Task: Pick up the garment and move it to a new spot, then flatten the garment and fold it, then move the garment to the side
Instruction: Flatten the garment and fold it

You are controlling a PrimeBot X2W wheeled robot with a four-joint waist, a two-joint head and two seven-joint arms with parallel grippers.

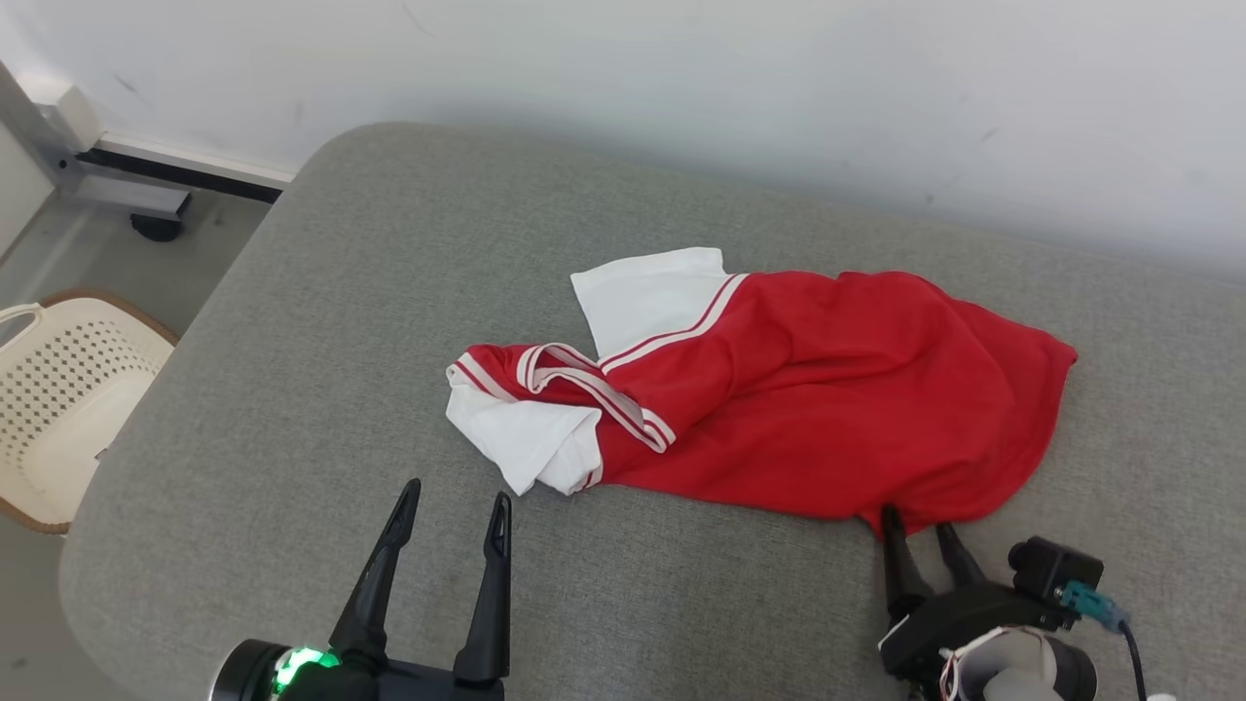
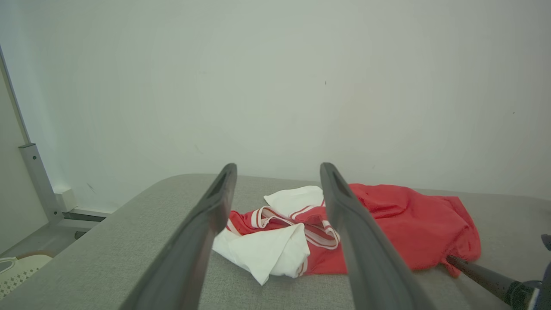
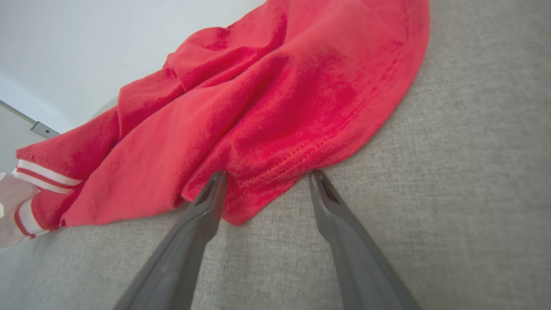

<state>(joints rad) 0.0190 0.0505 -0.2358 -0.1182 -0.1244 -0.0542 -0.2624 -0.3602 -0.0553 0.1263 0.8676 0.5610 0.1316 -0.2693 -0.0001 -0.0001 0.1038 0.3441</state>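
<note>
The crumpled red garment with white striped sleeves (image 1: 827, 409) lies on the middle of the grey cloth-covered table top. The right gripper (image 1: 918, 523), jaws spread, is at the garment's near hem; I think it is better to slide one finger under before closing. The left gripper (image 1: 458, 492), jaws also spread, hovers apart.
</note>
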